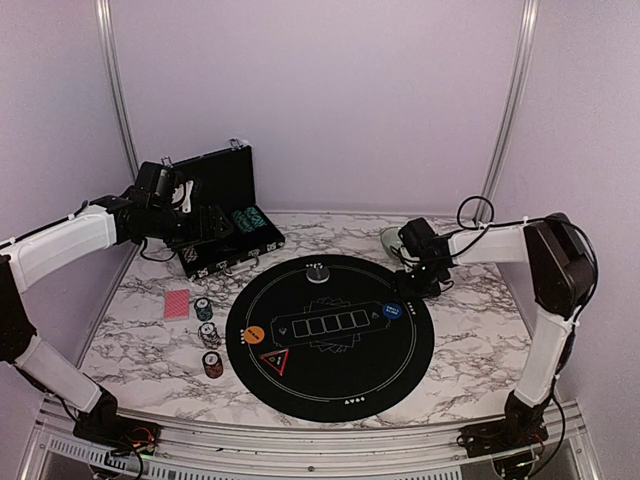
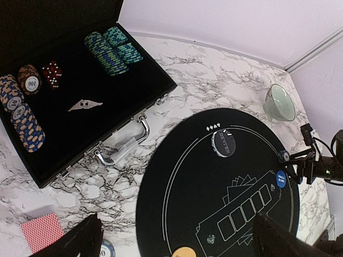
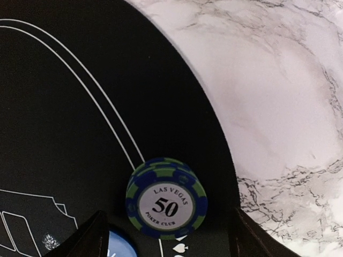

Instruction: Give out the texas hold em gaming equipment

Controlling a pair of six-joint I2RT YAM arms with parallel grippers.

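Dark fingers [image 3: 94,235] of the right end effector [image 3: 169,241] frame the bottom of the right wrist view. They are spread wide and grip nothing. Between them stands a short stack of green-and-blue "50" chips [image 3: 166,199], which neither finger touches. The stack sits on the round black mat [image 3: 64,107], just inside its rim and near the marble counter [image 3: 278,96], with the blue button disc [image 3: 120,245] just beside it.

The danger is in that crowding. If the fingers close from here, the one on the disc's side may catch the blue disc and shove it along. If they close too high, they could take only the top chips and shear the stack, spilling chips over the mat's edge. Coming down too low could pinch the mat and drag it, shifting the orange disc [image 1: 254,335] and the dealer button [image 1: 317,274].

The left end effector [image 1: 205,225] hovers by the open black case [image 2: 80,107], fingers wide apart and empty. The case's handle and lid are close, so a careless reach toward the chip rows [image 2: 112,48] could knock them. The red-backed cards [image 1: 177,304] and three small chip stacks [image 1: 209,334] lie on the counter left of the mat, apart from both arms.
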